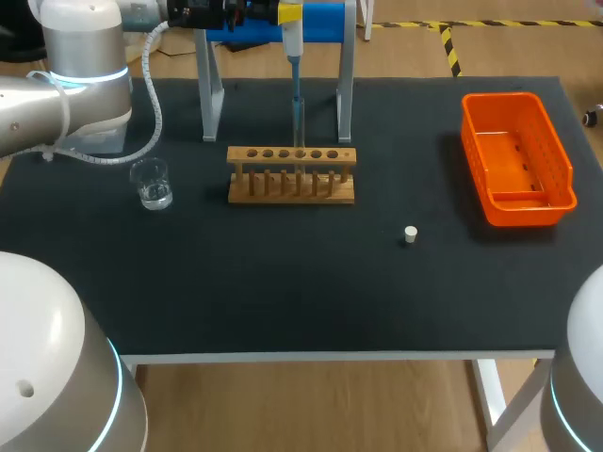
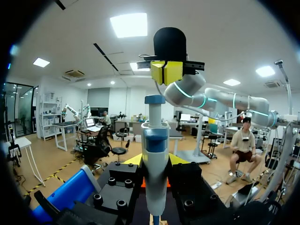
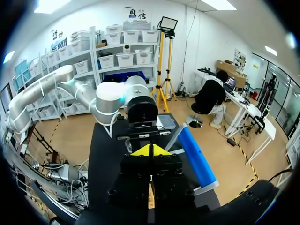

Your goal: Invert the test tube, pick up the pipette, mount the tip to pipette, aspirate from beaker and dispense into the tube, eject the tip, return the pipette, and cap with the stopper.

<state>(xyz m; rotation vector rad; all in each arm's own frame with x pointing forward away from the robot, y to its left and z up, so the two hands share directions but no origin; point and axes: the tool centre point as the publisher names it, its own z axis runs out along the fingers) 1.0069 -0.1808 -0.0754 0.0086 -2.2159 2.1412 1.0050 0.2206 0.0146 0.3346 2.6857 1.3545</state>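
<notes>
At twelve o'clock on the tabletop [image 1: 283,282], the left pincer [image 1: 288,13] grasps the pipette [image 1: 293,52], its tip down at the test tube [image 1: 300,127] in the rack [image 1: 292,176]; I judge this to be dispensing. The right pincer [image 3: 150,150] is clenched on nothing visible. Ejecting, returning and capping remain, and the stopper [image 1: 410,234] lies at four o'clock.

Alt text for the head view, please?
The left gripper holds a pipette upright over a wooden rack on a black table. A beaker stands left of the rack; a white stopper and an orange basket sit to its right.
</notes>
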